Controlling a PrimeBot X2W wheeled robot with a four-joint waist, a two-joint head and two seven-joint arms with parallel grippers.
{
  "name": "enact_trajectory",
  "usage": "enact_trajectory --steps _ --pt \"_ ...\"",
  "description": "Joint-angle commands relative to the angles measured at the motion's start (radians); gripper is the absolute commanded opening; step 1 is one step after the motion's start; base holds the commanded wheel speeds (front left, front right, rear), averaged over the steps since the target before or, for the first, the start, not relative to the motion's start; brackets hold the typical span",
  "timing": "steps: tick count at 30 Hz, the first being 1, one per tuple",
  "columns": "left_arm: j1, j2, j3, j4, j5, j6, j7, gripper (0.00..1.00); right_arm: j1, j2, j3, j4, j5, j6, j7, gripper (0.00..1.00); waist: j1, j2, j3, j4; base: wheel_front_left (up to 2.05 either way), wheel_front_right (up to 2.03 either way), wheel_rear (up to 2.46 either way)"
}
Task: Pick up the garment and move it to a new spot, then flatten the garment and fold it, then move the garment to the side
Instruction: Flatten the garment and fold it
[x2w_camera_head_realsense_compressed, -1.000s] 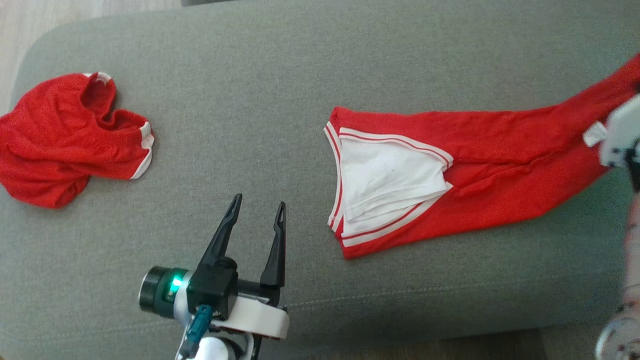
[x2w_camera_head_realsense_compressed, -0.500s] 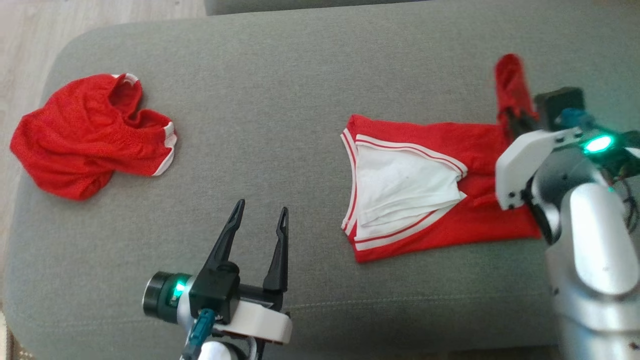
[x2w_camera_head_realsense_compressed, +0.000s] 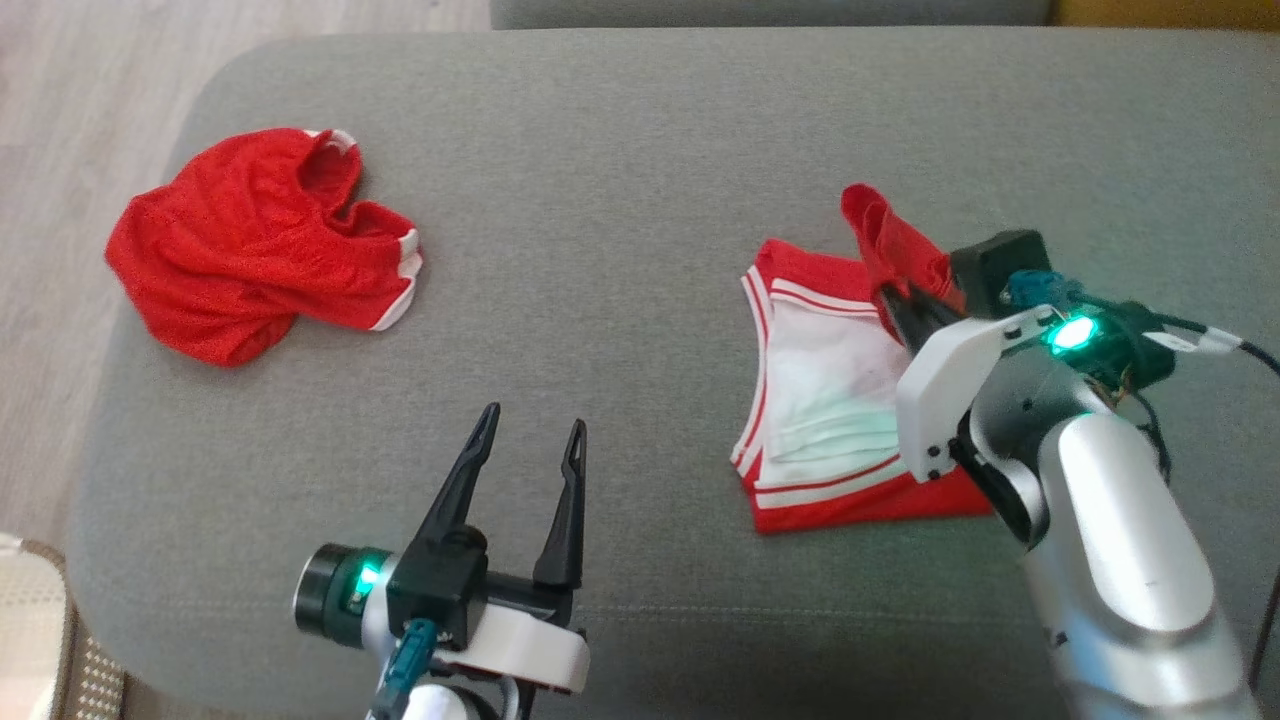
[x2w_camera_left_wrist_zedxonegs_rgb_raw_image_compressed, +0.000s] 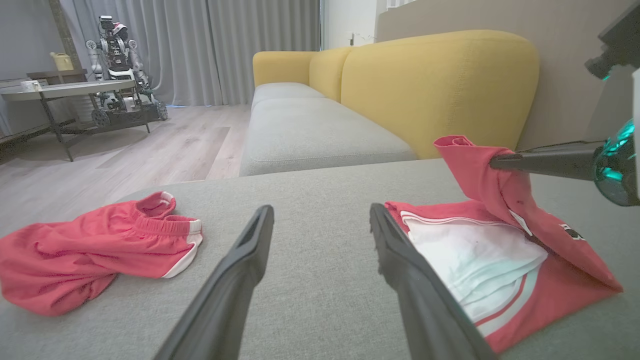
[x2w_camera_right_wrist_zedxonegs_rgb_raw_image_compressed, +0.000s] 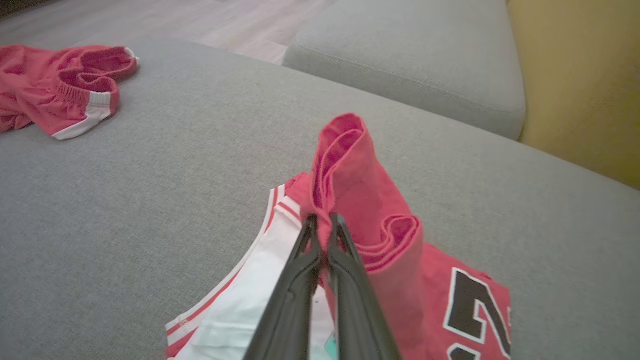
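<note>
Head view: red jersey (x2w_camera_head_realsense_compressed: 830, 420) lies right of centre on the grey cushion (x2w_camera_head_realsense_compressed: 600, 200), one end pinched up by the right gripper (x2w_camera_head_realsense_compressed: 893, 300); left gripper (x2w_camera_head_realsense_compressed: 533, 420) gapes empty at the cushion's near edge. Left wrist view: jaws spread over the cushion. Right wrist view: black white-edged numeral (x2w_camera_right_wrist_zedxonegs_rgb_raw_image_compressed: 475, 300), cropped, perhaps 2.

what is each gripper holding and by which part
Right gripper pinches the red jersey by a bunched fold of its lifted end; left gripper is open, empty.
</note>
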Motion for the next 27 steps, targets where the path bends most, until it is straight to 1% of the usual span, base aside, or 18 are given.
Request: enact_trajectory --steps 1,7,16,17,18,19,20,21,24,25,27 --pt "-0.023 -0.01 0.023 -0.028 -0.008 -0.002 -0.012 1.0 -0.013 0.013 0.029 -0.021 0.013 0.0 0.004 0.0 0.0 0.0 -0.006 0.016 0.0 0.0 0.0" --pt "-0.024 -0.01 0.013 -0.025 -0.01 -0.002 -0.012 1.0 -0.012 0.013 0.053 0.063 0.028 0.0 -0.008 0.0 0.0 0.0 -0.009 0.046 0.0 0.0 0.0" --pt "-0.032 -0.011 -0.004 -0.029 -0.015 0.0 -0.012 1.0 -0.036 0.013 0.081 0.183 0.058 0.0 -0.045 0.0 0.0 0.0 -0.001 0.066 0.0 0.0 0.0" --pt "-0.033 -0.011 -0.007 -0.028 -0.016 0.0 -0.012 1.0 -0.039 0.013 0.082 0.197 0.066 0.0 -0.05 0.21 0.0 0.0 -0.001 0.068 0.0 0.0 0.0" --pt "-0.036 -0.011 -0.009 -0.028 -0.016 0.0 -0.012 1.0 -0.043 0.013 0.083 0.206 0.076 0.0 -0.059 0.68 0.0 0.0 -0.001 0.071 0.0 0.0 0.0" --pt "-0.037 -0.011 -0.012 -0.027 -0.016 -0.001 -0.012 1.0 -0.046 0.013 0.087 0.212 0.096 0.0 -0.073 1.0 0.0 0.0 -0.001 0.073 0.0 0.0 0.0" --pt "-0.039 -0.011 -0.013 -0.026 -0.016 -0.001 -0.012 1.0 -0.048 0.013 0.089 0.216 0.129 0.0 -0.088 1.0 0.0 0.0 -0.001 0.075 0.0 0.0 0.0" --pt "-0.039 -0.011 -0.013 -0.026 -0.016 -0.001 -0.012 1.0 -0.048 0.013 0.089 0.216 0.129 0.0 -0.088 1.0 0.0 0.0 -0.001 0.075 0.0 0.0 0.0" --pt "-0.039 -0.011 -0.015 -0.026 -0.016 0.002 -0.012 1.0 -0.064 0.013 0.087 0.204 0.192 0.0 -0.151 1.0 0.0 0.0 -0.006 0.076 0.0 0.0 0.0" --pt "-0.038 -0.011 -0.016 -0.025 -0.017 0.004 -0.012 1.0 -0.07 0.013 0.075 0.196 0.2 0.0 -0.173 1.0 0.0 0.0 -0.008 0.076 0.0 0.0 0.0" --pt "-0.036 -0.011 -0.015 -0.027 -0.016 0.008 -0.012 1.0 -0.082 0.013 0.034 0.182 0.167 0.0 -0.201 1.0 0.0 0.0 -0.011 0.073 0.0 0.0 0.0"
